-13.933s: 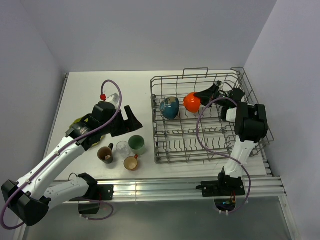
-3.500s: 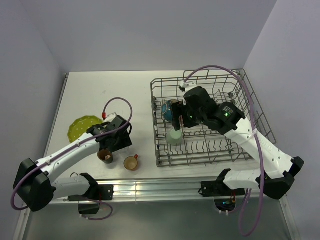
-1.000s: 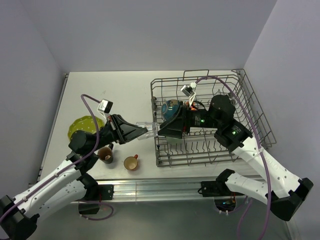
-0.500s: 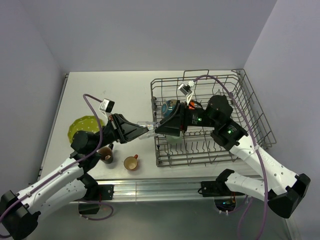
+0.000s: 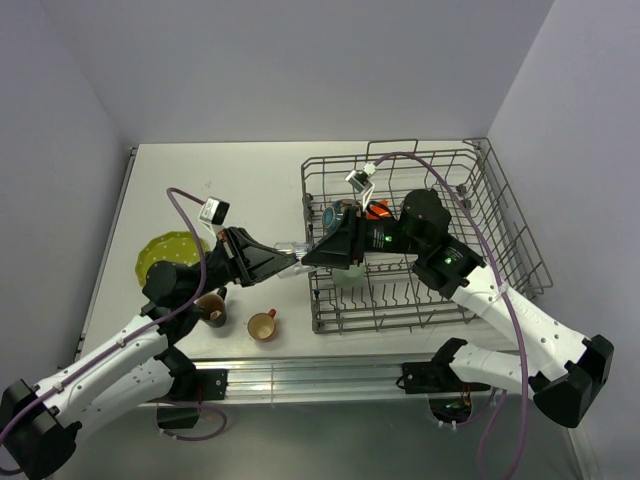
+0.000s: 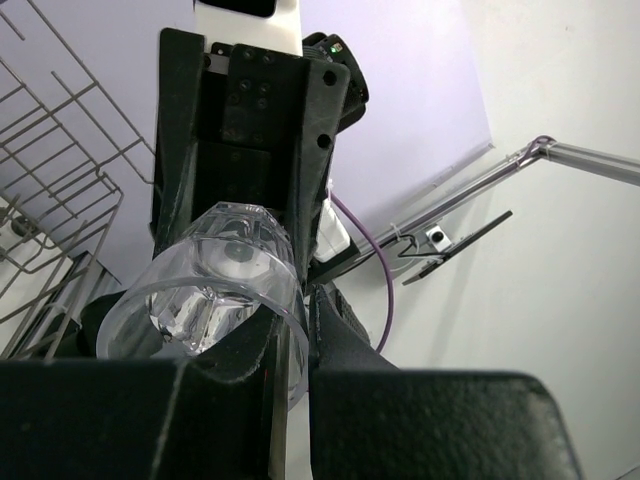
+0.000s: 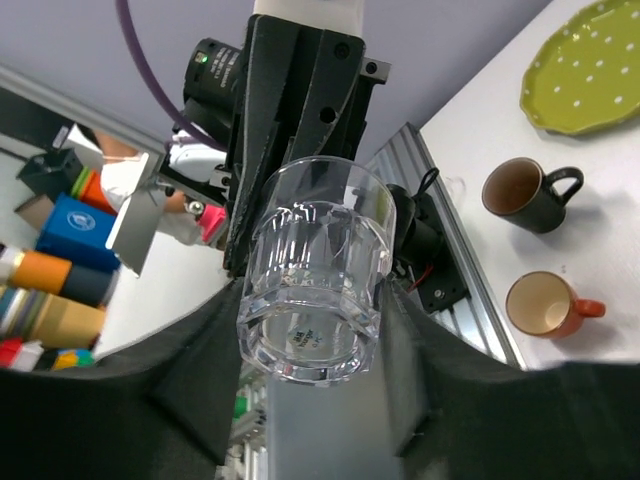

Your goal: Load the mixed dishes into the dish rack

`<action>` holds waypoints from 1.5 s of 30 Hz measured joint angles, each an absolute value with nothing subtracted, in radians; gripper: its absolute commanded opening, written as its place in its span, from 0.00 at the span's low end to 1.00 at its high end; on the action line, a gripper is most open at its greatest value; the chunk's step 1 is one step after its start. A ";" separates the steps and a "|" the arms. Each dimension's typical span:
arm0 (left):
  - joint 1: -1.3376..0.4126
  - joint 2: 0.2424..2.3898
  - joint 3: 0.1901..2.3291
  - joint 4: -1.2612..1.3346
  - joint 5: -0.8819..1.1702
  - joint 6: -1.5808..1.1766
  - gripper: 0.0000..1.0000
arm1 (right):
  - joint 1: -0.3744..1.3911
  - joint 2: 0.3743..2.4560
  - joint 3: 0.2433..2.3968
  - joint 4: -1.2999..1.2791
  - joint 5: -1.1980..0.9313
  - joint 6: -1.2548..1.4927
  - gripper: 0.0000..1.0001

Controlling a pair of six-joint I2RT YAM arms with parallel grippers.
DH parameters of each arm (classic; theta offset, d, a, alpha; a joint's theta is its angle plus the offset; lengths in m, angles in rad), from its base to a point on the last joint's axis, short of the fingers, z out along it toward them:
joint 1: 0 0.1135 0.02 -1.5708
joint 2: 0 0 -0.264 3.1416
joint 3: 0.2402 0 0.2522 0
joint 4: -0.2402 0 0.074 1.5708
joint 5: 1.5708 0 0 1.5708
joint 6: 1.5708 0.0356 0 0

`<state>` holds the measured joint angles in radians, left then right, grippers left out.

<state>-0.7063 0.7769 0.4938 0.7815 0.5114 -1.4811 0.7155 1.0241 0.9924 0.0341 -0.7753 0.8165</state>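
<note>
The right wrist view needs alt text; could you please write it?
A clear glass fills the centre, gripped from beyond by the left end effector and flanked by the fingers of the right end effector. At right are a dark brown mug, small orange cup and yellow-green plate.

No text, label, brand or number is legible anywhere here.

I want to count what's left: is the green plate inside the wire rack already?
No, the yellow-green plate lies on the table, left of the dish rack.
</note>
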 measured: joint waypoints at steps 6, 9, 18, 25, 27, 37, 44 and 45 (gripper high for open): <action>-0.707 0.777 0.492 0.783 0.512 -1.470 0.92 | 0.719 1.024 0.997 0.012 -0.751 0.805 0.00; -0.708 0.762 0.472 0.803 0.519 -1.478 0.99 | 0.722 1.023 0.999 -0.034 -0.729 0.781 0.00; -0.708 0.617 0.498 0.520 0.472 -1.317 0.99 | 0.722 0.965 1.016 -0.229 -0.649 0.698 0.00; -0.707 0.653 0.830 -0.237 0.125 -1.115 0.99 | 0.720 0.962 1.246 -0.623 -0.408 0.539 0.00; -0.707 0.675 0.886 -0.389 0.039 -1.087 0.99 | 0.720 0.967 1.278 -0.710 -0.349 0.504 0.00; -0.707 0.801 0.931 -0.725 -0.101 -1.047 0.99 | 0.770 1.074 1.261 -0.978 -0.183 0.436 0.00; -0.707 0.792 0.918 -0.733 -0.101 -1.040 0.99 | 0.812 1.121 1.234 -1.003 -0.117 0.436 0.00; -0.707 0.792 0.918 -0.733 -0.101 -1.040 0.99 | 0.814 1.128 1.231 -1.006 -0.109 0.436 0.00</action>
